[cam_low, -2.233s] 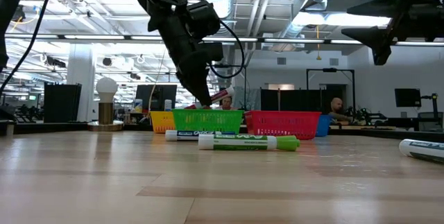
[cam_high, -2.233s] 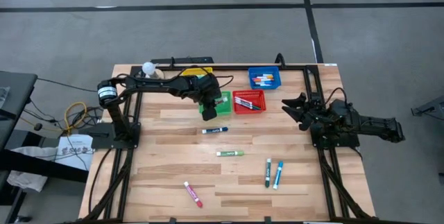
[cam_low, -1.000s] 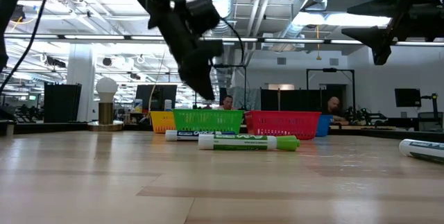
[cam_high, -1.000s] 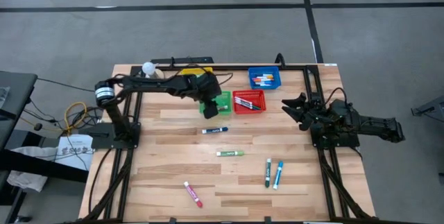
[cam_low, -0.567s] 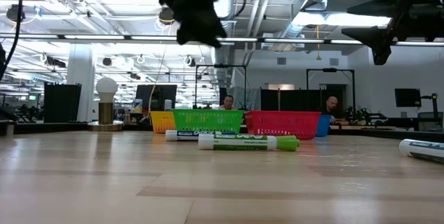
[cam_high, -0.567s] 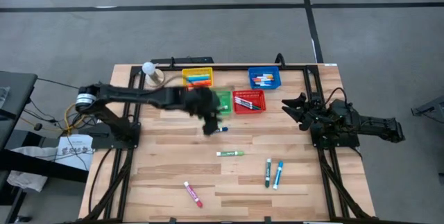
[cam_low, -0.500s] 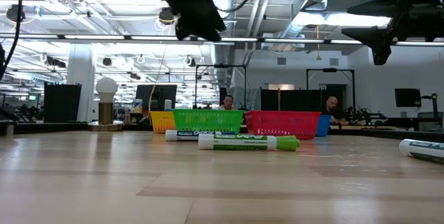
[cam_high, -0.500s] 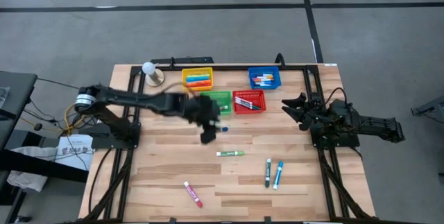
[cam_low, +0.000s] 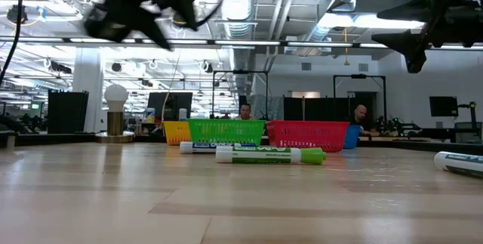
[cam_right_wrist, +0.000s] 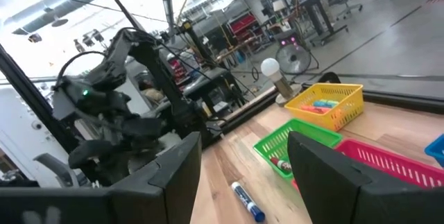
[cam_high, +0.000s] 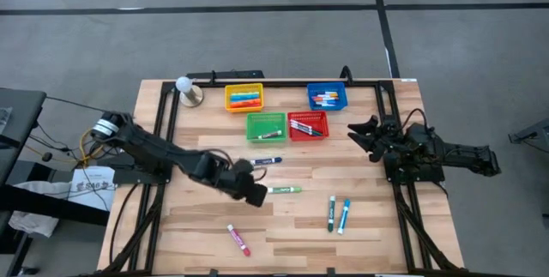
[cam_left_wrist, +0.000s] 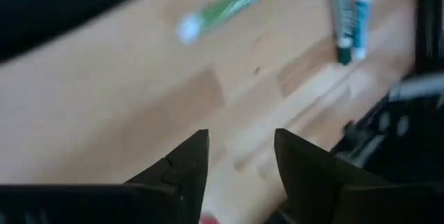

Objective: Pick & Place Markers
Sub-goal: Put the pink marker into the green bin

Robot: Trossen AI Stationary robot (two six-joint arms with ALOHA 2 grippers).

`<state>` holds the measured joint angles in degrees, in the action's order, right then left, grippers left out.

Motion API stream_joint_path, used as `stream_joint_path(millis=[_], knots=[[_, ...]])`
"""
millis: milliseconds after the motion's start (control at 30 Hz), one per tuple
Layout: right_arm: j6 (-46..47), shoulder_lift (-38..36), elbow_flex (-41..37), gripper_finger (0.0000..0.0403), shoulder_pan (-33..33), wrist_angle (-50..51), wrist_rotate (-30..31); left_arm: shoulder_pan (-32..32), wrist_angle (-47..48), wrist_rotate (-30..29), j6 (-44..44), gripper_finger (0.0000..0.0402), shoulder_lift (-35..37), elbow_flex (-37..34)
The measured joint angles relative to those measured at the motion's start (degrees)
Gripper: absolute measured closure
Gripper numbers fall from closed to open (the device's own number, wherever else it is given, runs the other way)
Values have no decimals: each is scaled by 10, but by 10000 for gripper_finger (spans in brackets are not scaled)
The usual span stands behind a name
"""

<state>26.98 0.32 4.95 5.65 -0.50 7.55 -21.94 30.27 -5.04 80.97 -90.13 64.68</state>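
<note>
Pale wood-plank table (cam_high: 197, 225) with square mesh baskets; slim capped green marker (cam_high: 284, 189) lying crosswise, just below green basket (cam_high: 266, 126). Left gripper (cam_high: 255, 193) beside marker, fingers parted, empty; right gripper (cam_high: 360, 131) parked far right of basket, parted.

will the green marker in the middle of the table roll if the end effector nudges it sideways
Probably: the green marker is a thin round tube lying flat on the smooth wooden table. It looks stiff and light, so a nudge near one end would likely spin it.
</note>
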Motion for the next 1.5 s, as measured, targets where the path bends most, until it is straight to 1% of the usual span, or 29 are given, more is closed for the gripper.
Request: stream_joint_path(millis=[100, 200, 367, 433, 500, 600, 833, 1267, 1500], knots=[[0, 0, 0, 198, 0, 9, 0, -33, -3, 27, 185, 238, 0, -12], [0, 0, 0, 198, 0, 9, 0, -74, -5, 31, 317, 238, 0, -23], [0, 0, 0, 198, 0, 9, 0, -144, -8, 13, 463, 238, -4, -34], [0, 0, 0, 198, 0, 9, 0, -170, -8, 4, 500, 238, -10, -36], [0, 0, 0, 198, 0, 9, 0, -193, -11, -13, 523, 238, -20, -36], [0, 0, 0, 198, 0, 10, 0, -209, -31, -38, 553, 238, -52, -36], [0, 0, 0, 198, 0, 12, 0, -200, -73, -42, 563, 238, -119, -36], [0, 0, 0, 198, 0, 21, 0, -186, -87, -44, 569, 238, -128, -33], [0, 0, 0, 198, 0, 35, 0, -186, -88, -44, 572, 238, -127, -16]])
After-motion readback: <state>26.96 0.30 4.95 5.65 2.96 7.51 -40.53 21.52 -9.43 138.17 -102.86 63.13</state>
